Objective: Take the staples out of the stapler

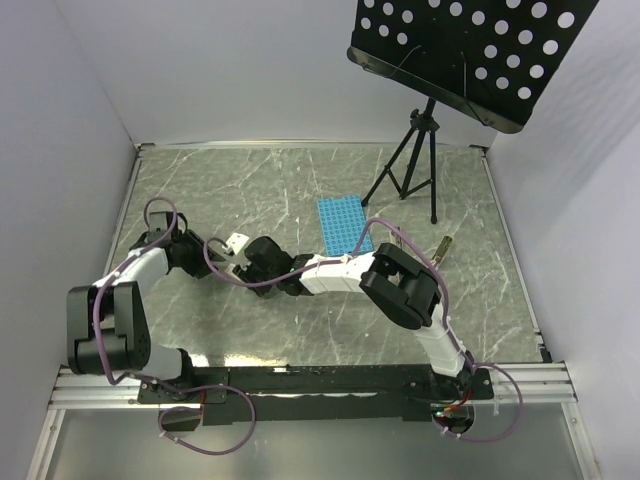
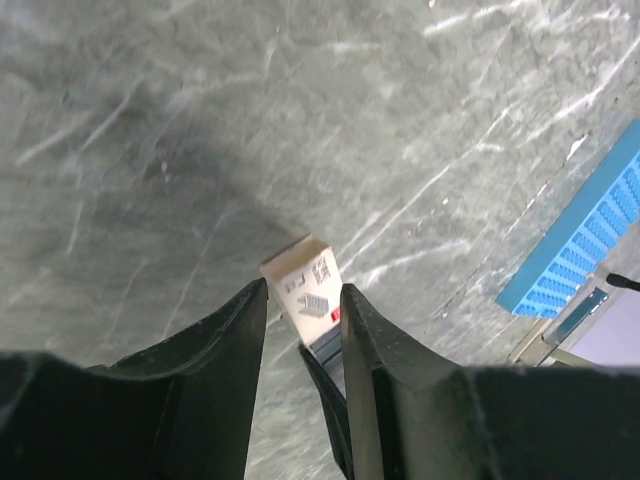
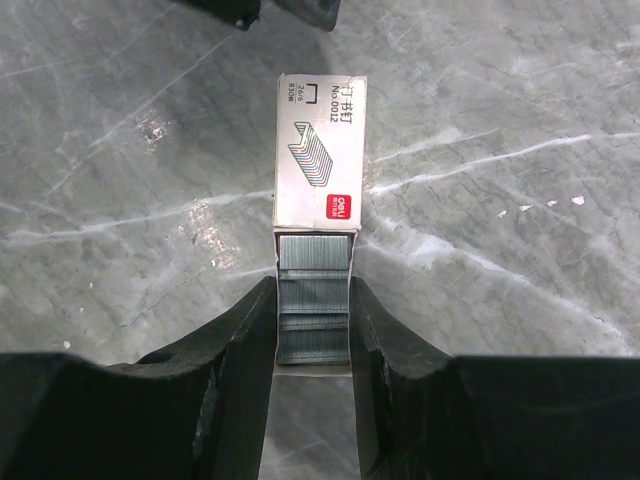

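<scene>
A small tan staple box [image 3: 320,150] lies on the marble table [image 1: 250,190], seen as a pale block [image 1: 237,242] in the top view. Its inner tray is slid out toward me, showing grey strips of staples [image 3: 313,295]. My right gripper [image 3: 312,283] is shut on the sides of that tray. My left gripper [image 2: 303,287] stands open at the box's far end. Its fingertips [image 3: 245,10] show at the top of the right wrist view, apart from the box. The stapler is not in view.
A blue rack [image 1: 344,225] lies behind the grippers, also at the right edge of the left wrist view [image 2: 585,240]. A black music stand [image 1: 415,165] on a tripod stands at the back right. A thin brass-coloured object [image 1: 443,248] lies right of the rack.
</scene>
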Controlling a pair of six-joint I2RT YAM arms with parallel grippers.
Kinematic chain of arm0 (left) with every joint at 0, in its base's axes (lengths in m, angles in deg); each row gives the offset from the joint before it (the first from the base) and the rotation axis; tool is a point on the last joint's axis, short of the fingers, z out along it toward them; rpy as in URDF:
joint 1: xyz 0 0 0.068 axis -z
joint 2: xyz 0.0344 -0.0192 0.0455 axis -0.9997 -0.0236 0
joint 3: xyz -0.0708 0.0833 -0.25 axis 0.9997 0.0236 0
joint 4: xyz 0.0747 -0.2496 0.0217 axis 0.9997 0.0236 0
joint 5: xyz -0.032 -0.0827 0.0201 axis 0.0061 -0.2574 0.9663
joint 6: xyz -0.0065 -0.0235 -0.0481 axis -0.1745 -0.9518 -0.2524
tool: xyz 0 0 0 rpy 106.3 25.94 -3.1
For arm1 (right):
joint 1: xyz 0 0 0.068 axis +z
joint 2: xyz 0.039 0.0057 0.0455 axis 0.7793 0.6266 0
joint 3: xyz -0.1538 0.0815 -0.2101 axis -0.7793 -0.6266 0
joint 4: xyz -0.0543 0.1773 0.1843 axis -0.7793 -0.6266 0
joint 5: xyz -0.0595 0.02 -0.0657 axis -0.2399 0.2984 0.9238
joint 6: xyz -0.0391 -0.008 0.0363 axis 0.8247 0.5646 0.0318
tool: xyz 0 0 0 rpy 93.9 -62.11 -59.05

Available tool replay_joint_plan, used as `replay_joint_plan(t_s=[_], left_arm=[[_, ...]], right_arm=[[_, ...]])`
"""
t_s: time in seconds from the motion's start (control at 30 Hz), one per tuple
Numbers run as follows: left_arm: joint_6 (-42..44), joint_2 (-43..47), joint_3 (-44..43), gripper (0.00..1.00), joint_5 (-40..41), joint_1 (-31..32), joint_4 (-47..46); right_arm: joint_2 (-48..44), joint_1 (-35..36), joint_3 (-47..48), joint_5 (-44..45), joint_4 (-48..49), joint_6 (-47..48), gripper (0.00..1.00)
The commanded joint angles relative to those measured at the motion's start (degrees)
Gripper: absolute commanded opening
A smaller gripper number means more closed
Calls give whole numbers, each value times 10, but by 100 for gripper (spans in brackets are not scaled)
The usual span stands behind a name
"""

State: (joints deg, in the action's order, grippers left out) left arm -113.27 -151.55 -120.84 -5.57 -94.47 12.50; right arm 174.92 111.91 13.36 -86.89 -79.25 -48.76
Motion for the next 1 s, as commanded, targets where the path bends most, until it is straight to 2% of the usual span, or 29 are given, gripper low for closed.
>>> replay_joint_plan(t_s=[0.0,0.43,0.97], left_arm=[[15,-26,-29,40,-8,-2,-4],[8,-66,-11,36,-49,-2,-39],[5,-73,6,33,-58,3,-51]], right_arm=[[15,4,25,14,-19,-6,35],[23,4,39,16,-31,-9,35],[33,4,64,16,-50,-13,35]])
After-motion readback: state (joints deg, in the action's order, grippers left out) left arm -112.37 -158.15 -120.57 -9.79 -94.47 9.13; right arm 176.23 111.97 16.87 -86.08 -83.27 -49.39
